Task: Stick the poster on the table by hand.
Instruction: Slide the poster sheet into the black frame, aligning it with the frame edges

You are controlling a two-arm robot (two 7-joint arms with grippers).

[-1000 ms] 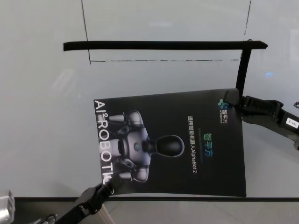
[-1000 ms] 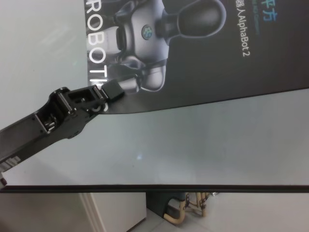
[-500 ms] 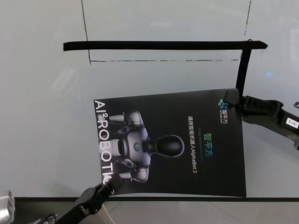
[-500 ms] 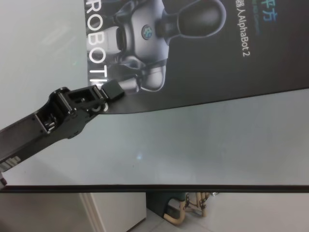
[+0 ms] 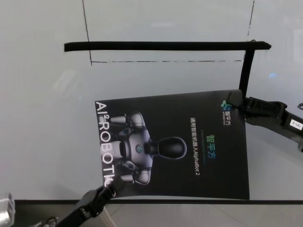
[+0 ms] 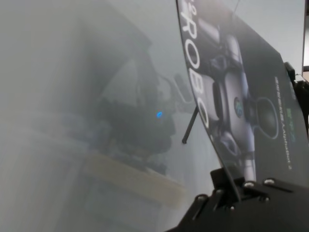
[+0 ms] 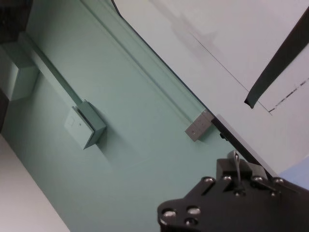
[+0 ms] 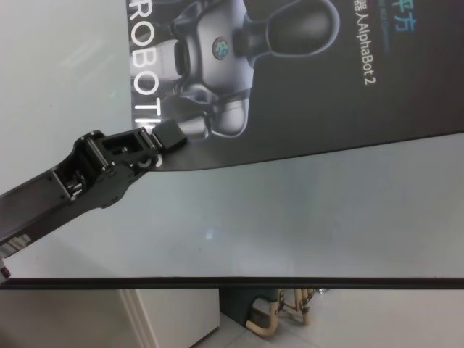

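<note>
Left gripper (image 8: 165, 138) pinches the poster (image 5: 189, 146) at its near-left corner, right gripper (image 5: 244, 106) its far-right corner.
You're mid-placement: sheet bowed above the table (image 5: 42, 142); next, lower it flat.

dark poster (image 5: 189, 146) with silver robot print, slightly bowed, above pale grey table (image 5: 42, 142).

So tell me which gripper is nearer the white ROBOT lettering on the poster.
Left. The left gripper grips the poster at the near corner, right by the ROBOT lettering. The right gripper holds the far right corner, at the opposite end.
</note>
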